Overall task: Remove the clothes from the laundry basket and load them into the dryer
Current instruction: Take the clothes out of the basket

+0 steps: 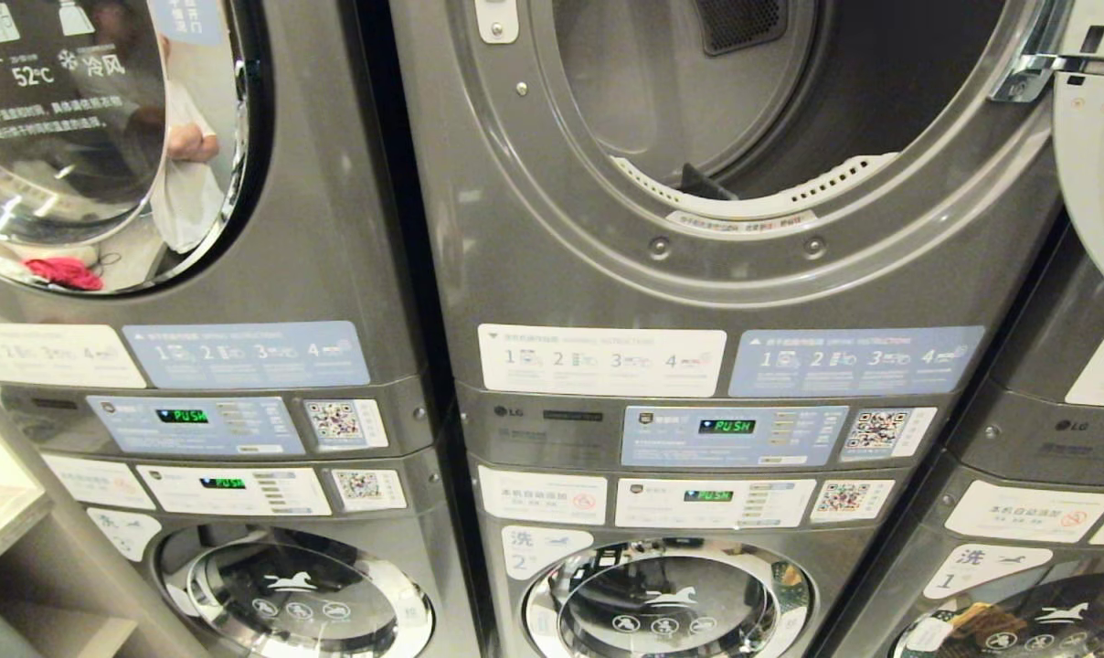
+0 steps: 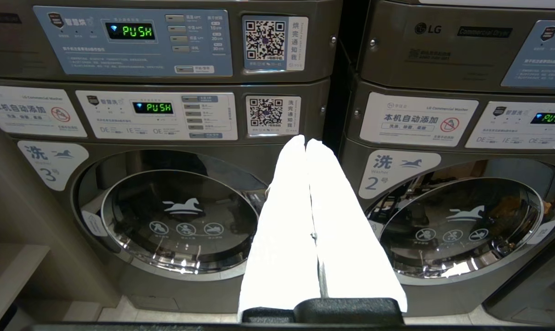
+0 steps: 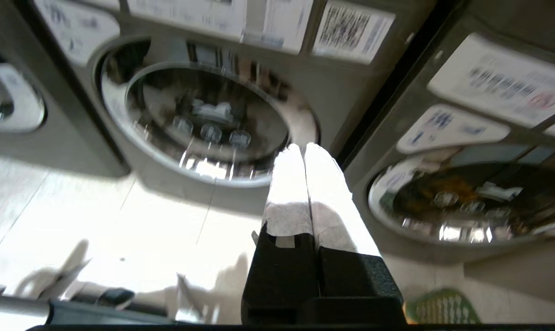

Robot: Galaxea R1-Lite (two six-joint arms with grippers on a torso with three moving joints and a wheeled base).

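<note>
Dryer (image 1: 771, 100) faces you in the head view, door open, drum showing no clothes. Your left claw (image 2: 306, 143) and right claw (image 3: 303, 148) are both closed, empty, pointing at the washers below.

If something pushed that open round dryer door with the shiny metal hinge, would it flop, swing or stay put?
The open round dryer door hangs on a chrome metal hinge, so a push would probably swing it in an arc rather than slide it. It looks like a rigid moulded panel, so it should not bend. Its smooth curved face may be slippery to push.
</note>
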